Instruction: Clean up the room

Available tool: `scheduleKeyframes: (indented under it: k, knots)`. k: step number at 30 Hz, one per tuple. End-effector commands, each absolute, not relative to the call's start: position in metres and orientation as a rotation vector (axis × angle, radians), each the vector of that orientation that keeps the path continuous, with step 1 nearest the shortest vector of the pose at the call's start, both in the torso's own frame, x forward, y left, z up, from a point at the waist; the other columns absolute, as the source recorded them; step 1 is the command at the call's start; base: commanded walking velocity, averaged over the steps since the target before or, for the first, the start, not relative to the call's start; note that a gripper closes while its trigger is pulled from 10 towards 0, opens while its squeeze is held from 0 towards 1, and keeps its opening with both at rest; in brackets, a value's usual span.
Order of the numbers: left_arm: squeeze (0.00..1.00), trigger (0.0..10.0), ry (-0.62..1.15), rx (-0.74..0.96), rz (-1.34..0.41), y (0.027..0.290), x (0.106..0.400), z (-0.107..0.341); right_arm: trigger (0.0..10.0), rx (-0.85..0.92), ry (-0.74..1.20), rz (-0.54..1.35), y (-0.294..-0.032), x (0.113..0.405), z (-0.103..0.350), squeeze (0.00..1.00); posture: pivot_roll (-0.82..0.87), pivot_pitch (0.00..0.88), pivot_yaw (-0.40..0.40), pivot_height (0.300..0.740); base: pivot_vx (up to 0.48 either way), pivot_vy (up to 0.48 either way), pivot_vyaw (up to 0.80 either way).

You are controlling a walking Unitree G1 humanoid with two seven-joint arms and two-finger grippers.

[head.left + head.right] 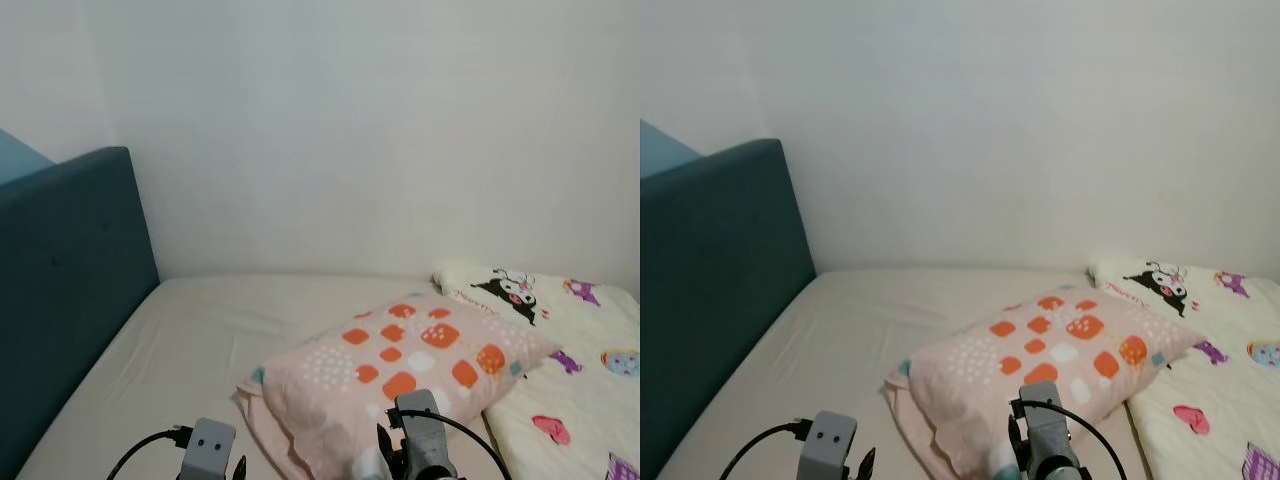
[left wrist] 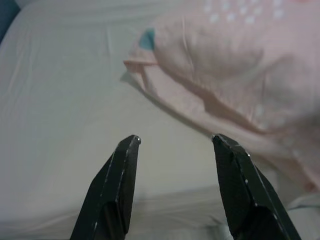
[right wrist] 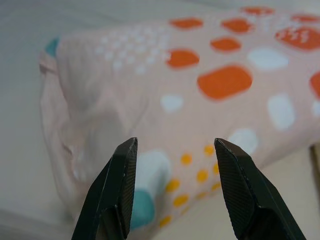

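A pink pillow (image 1: 400,375) with orange and white patches lies slantwise on the beige bed sheet (image 1: 200,340). A white cartoon-print blanket (image 1: 570,370) covers the bed's right side, beside the pillow. My right gripper (image 3: 172,145) is open, just short of the pillow's near end (image 3: 200,100), with nothing between its fingers. My left gripper (image 2: 175,141) is open over bare sheet (image 2: 65,110), near the pillow's left corner (image 2: 145,65). Both wrists show at the bottom edge of the eye views, the left wrist (image 1: 210,450) and the right wrist (image 1: 420,440).
A dark teal headboard (image 1: 70,290) stands along the left side of the bed. A plain white wall (image 1: 380,130) backs the bed. Bare sheet lies between the headboard and the pillow.
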State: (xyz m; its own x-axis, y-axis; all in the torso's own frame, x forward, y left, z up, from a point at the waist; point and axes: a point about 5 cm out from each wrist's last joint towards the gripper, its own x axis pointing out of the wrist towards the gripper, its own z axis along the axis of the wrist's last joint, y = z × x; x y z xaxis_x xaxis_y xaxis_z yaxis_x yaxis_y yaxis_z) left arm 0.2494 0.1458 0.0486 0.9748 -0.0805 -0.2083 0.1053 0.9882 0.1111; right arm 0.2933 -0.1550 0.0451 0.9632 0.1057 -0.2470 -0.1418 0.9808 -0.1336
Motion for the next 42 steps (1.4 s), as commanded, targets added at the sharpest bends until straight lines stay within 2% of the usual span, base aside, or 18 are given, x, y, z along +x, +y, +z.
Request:
scheduleKeyframes:
  k: [1, 23, 28, 40, 41, 42]
  knots:
    - [0.0, 10.0, 0.227, 0.118, -0.1, 0.146, 0.247, 0.045, 10.0, -0.135, 0.259, 0.117, -0.156, 0.289, 0.041, 0.0, -0.07, 0.061, -0.007, 0.606, 0.0, 0.0, 0.0]
    - [0.0, 10.0, 0.222, 0.143, -0.142, 0.147, 0.249, 0.05, 10.0, -0.116, 0.257, 0.106, -0.154, 0.287, 0.04, 0.0, -0.05, 0.066, -0.002, 0.606, 0.0, 0.0, 0.0]
    - [0.0, 10.0, 0.223, 0.145, -0.142, 0.149, 0.25, 0.05, 10.0, -0.096, 0.25, 0.103, -0.154, 0.286, 0.042, 0.0, -0.06, 0.067, 0.0, 0.586, 0.0, 0.0, 0.0]
    - [0.0, 10.0, 0.185, 0.11, -0.143, 0.166, 0.252, 0.058, 10.0, -0.124, 0.223, 0.169, -0.144, 0.286, 0.046, 0.0, -0.06, 0.069, -0.002, 0.576, 0.0, 0.0, 0.0]
    - [0.0, 10.0, 0.159, 0.102, -0.141, 0.173, 0.254, 0.063, 10.0, -0.119, 0.196, 0.219, -0.136, 0.286, 0.051, 0.27, -0.06, 0.069, -0.007, 0.576, 0.0, 0.0, 0.0]
    - [0.0, 10.0, 0.126, 0.101, -0.139, 0.18, 0.256, 0.069, 10.0, -0.1, 0.167, 0.267, -0.128, 0.285, 0.055, 0.99, -0.05, 0.071, -0.009, 0.576, 0.0, 0.0, 0.0]
